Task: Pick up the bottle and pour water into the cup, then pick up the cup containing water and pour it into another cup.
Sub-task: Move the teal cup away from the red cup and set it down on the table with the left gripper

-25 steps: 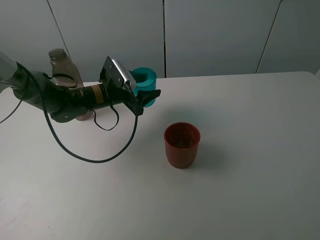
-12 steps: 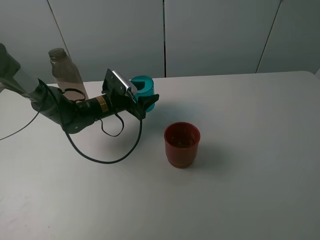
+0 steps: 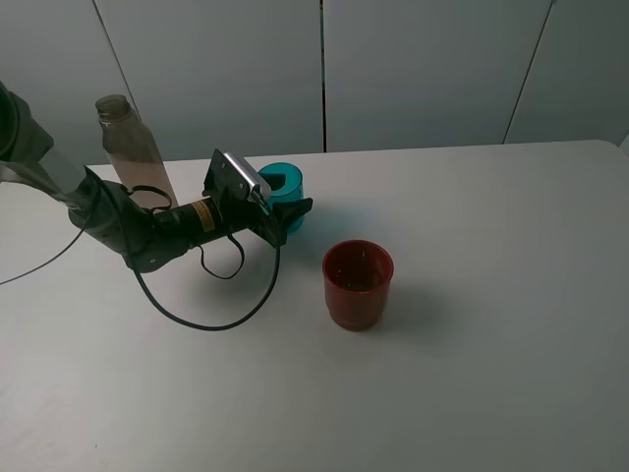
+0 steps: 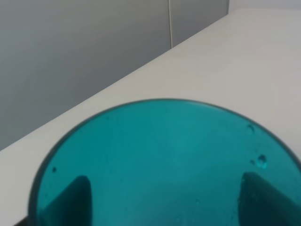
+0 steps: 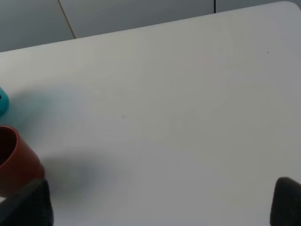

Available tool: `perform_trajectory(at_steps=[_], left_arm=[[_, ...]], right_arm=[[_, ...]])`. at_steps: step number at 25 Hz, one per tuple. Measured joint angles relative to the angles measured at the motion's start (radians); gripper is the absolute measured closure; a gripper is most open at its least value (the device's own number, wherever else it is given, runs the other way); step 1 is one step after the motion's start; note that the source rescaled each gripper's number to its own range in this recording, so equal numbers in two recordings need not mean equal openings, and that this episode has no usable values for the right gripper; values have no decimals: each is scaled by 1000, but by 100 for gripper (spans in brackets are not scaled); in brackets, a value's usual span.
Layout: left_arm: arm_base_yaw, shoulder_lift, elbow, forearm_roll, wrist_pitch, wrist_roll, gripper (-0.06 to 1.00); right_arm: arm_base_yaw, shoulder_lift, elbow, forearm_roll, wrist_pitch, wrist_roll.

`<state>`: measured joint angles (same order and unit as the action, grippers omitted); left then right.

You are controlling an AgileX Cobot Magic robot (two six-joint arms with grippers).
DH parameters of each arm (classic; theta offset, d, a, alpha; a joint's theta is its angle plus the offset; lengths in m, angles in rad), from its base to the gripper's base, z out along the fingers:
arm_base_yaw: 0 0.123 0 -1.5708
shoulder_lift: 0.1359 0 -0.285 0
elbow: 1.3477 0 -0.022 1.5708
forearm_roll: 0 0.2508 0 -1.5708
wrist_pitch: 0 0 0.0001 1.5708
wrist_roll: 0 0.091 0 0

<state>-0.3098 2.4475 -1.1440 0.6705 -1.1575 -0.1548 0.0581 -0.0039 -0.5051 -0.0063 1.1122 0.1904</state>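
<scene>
Left claw (image 3: 286,209) clamped on teal cup (image 3: 282,193), cup upright at tabletop (image 3: 491,324) centre-left, 10 o'clock of red cup (image 3: 358,284); likely gripped for pouring. Bottle (image 3: 132,155) at 9 o'clock. Right claw spread apart, empty.

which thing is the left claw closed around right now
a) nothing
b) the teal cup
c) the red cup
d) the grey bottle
b: the left claw is shut on the teal cup, whose body fills the left wrist view between the fingers.
</scene>
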Motion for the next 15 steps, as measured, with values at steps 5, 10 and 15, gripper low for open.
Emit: perform_trajectory(at_steps=[5, 10, 15], left_arm=[[0, 0, 0, 7, -3, 0, 85], [0, -7, 0, 32, -10, 0, 8], [0, -71, 0, 61, -5, 0, -2]], right_arm=[[0, 0, 0, 0, 0, 0], [0, 0, 0, 0, 0, 0], [0, 0, 0, 0, 0, 0]])
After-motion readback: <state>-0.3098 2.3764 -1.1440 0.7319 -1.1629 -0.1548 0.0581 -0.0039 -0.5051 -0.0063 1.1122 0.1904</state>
